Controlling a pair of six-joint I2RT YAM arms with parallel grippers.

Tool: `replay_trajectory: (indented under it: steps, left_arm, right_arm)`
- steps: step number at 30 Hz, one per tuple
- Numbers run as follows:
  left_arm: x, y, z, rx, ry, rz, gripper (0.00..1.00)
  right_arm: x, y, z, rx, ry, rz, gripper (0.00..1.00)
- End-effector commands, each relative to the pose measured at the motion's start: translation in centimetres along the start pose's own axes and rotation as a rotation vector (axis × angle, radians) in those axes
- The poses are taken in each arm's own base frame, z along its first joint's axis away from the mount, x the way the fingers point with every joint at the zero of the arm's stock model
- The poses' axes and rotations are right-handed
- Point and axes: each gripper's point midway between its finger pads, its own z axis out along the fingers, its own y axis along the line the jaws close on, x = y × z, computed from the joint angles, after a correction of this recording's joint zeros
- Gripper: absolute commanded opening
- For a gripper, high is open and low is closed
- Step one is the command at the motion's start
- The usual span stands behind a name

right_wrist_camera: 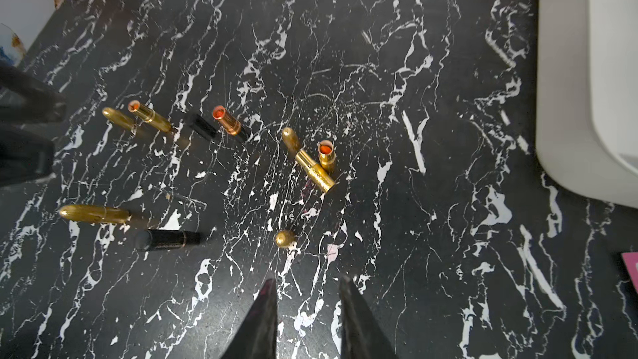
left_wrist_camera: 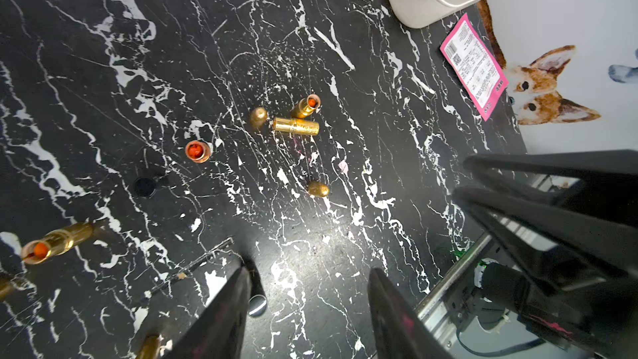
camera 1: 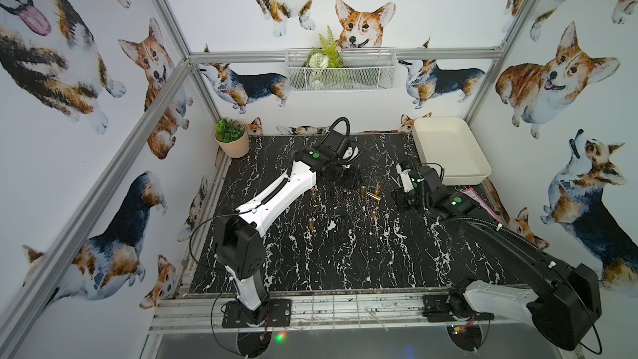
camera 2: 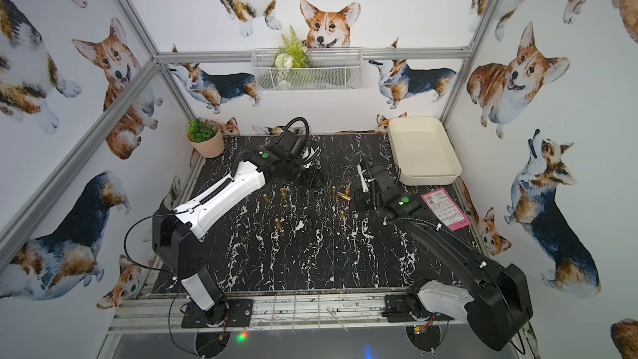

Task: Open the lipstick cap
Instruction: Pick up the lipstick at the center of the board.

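Approach step: left jaws stand wide, right jaws narrowly apart, both empty above the worktop (right_wrist_camera: 448, 132); next move likely needs both pinching the near capped gold lipstick (right_wrist_camera: 93, 214).

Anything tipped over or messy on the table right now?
Yes. One gold lipstick tube lies on its side close beside an upright open lipstick. Faint pinkish smudges on the tabletop near it look like lipstick marks.

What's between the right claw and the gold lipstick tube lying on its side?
Right wrist view: one small gold domed cap stands just off that line; otherwise bare black marble tabletop.
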Motion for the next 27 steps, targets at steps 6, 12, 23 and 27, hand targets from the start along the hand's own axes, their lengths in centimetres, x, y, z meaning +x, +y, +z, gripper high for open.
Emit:
replay_trajectory:
  steps: [6,12,23,27]
  left_arm:
    - [0.3,-0.4,0.1,0.032,0.030,-0.042,0.57]
    - [0.4,-0.3,0.0,0.039,0.032,-0.047,0.57]
    - [0.5,0.1,0.4,0.050,0.043,-0.058,0.57]
    - [0.6,0.3,0.3,0.049,0.044,-0.060,0.57]
  right_arm:
    - [2.1,0.3,5.0,-0.027,0.063,0.012,0.37]
    - [2.8,-0.4,7.9,-0.076,0.091,0.074,0.38]
    - [3.6,0.5,11.3,-0.196,0.135,0.064,0.51]
    - [3.9,-0.2,12.3,-0.186,0.138,0.076,0.52]
